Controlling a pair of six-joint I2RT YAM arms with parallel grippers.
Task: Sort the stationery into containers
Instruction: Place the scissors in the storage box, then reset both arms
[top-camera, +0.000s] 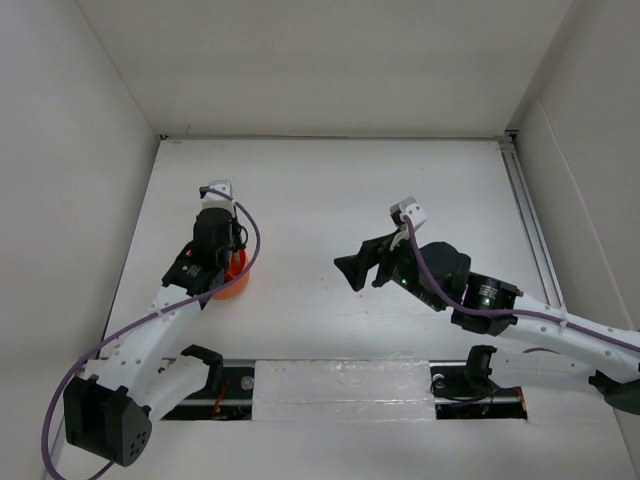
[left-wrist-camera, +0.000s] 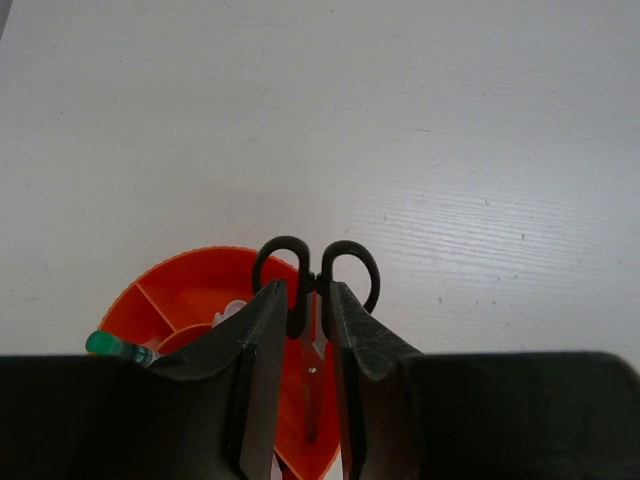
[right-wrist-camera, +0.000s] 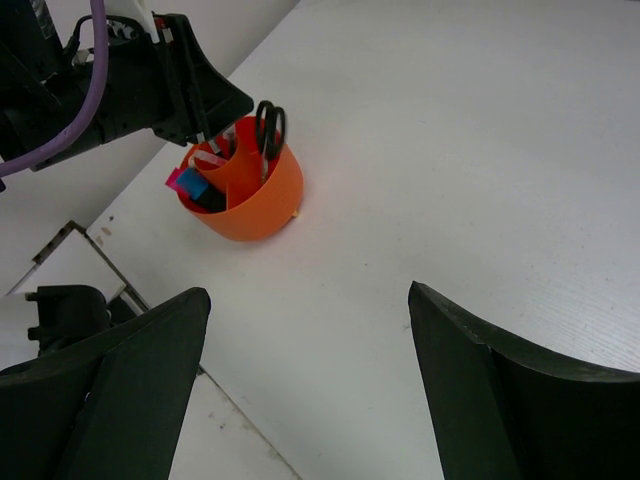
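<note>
The orange cup (top-camera: 236, 285) stands at the left of the white table, under my left gripper (top-camera: 218, 248). In the left wrist view the fingertips of my left gripper (left-wrist-camera: 305, 290) pinch the black handles of the scissors (left-wrist-camera: 350, 245), which stand blades down in the cup (left-wrist-camera: 190, 280). The right wrist view shows the cup (right-wrist-camera: 250, 205) with the scissors (right-wrist-camera: 265, 145), a pink cap (right-wrist-camera: 183, 180) and a blue cap (right-wrist-camera: 198, 188) in it. My right gripper (top-camera: 352, 268) is open and empty above the table's middle, its fingers (right-wrist-camera: 150, 340) wide apart.
A green-tipped item (left-wrist-camera: 105, 343) and a white piece (left-wrist-camera: 232, 310) lie in the cup's compartments. White walls close in the table on three sides. A metal rail (top-camera: 530, 220) runs along the right. The table's near-left edge (right-wrist-camera: 110, 250) lies close to the cup.
</note>
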